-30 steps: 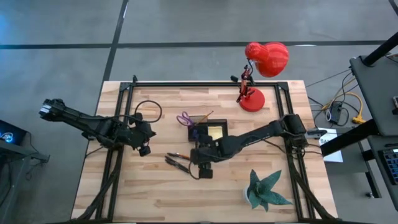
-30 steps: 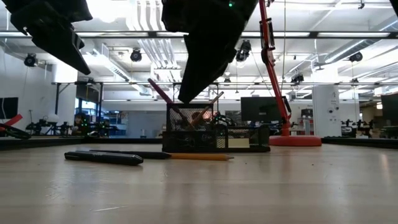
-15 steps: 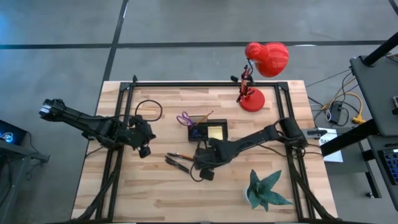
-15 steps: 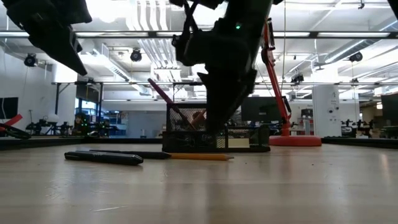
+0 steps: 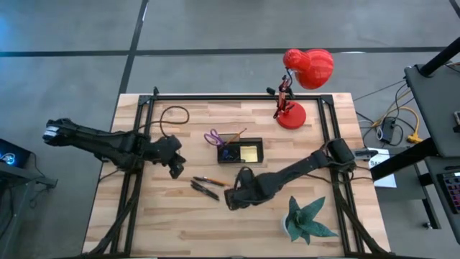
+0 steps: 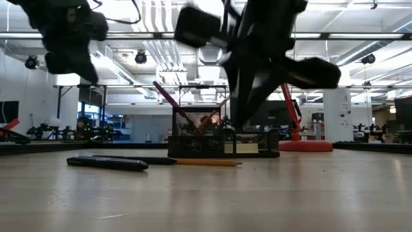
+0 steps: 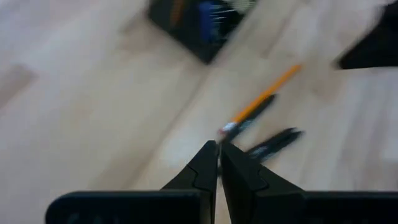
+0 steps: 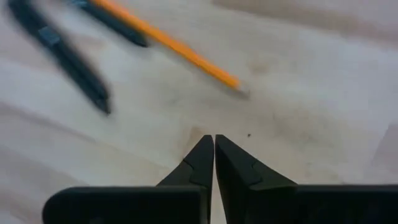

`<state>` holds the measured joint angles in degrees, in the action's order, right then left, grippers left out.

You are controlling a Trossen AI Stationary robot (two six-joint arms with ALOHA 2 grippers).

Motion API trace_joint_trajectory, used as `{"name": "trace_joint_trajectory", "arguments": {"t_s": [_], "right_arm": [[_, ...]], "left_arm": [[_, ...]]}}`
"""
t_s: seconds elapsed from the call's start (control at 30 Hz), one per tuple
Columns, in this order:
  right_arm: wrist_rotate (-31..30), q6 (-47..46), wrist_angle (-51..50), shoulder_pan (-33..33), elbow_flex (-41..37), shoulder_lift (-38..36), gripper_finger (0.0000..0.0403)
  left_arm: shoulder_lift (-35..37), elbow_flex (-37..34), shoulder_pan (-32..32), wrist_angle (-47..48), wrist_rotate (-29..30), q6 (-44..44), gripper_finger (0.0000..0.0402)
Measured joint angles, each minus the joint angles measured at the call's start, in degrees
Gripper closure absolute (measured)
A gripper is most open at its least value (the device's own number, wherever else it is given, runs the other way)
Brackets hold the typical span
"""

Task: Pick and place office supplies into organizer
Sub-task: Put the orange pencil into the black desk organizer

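The black organizer [image 5: 239,150] stands at mid-table with a yellow sticky pad [image 5: 249,152] in it. The purple-handled scissors [image 5: 212,137] stand in its left end. Two dark pens [image 5: 205,188] and an orange pencil [image 5: 213,180] lie on the table in front of it; they also show in the low view [image 6: 109,163]. My left gripper [image 5: 177,168] is shut and empty, left of the pens, pointing toward them [image 7: 219,149]. My right gripper [image 5: 231,199] is shut and empty, just right of and nearer than the pens [image 8: 214,146], above bare wood.
A red desk lamp [image 5: 302,79] stands at the far right of the table. A green paper plant [image 5: 307,221] stands at the near right. A black cable loop [image 5: 172,115] lies at the far left. Bare wood lies along the near edge.
My right gripper has gone from beside the organizer toward the table's near edge and has turned about, ending right of the pens. My left gripper has gone a little toward the table's right, toward the pens. Pens, pencil and organizer have stayed put.
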<state>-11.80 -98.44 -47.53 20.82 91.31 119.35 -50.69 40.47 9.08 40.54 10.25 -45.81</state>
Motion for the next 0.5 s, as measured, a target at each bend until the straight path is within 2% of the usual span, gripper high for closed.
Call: {"name": "trace_joint_trajectory", "arguments": {"t_s": [0.1, 0.27, 0.4, 0.5], "right_arm": [[2.7, -4.2, 1.1, -0.7, -1.1, 0.4, 0.0394], [5.0, -4.7, 3.5, -1.6, -3.3, 0.4, 0.0394], [4.8, -4.9, 5.2, -2.5, -5.4, 0.4, 0.0394], [4.3, -5.1, 6.5, -3.1, -6.9, 0.4, 0.0394]], "left_arm": [[-2.0, 0.0, -2.8, -5.1, -5.9, 2.8, 0.0397], [-5.3, 0.0, -5.6, -10.6, -12.5, 6.3, 0.0397], [-7.1, 0.0, -5.8, -13.7, -15.5, 8.8, 0.0397], [-7.3, 0.0, -6.1, -15.8, -15.7, 10.8, 0.0397]]}}
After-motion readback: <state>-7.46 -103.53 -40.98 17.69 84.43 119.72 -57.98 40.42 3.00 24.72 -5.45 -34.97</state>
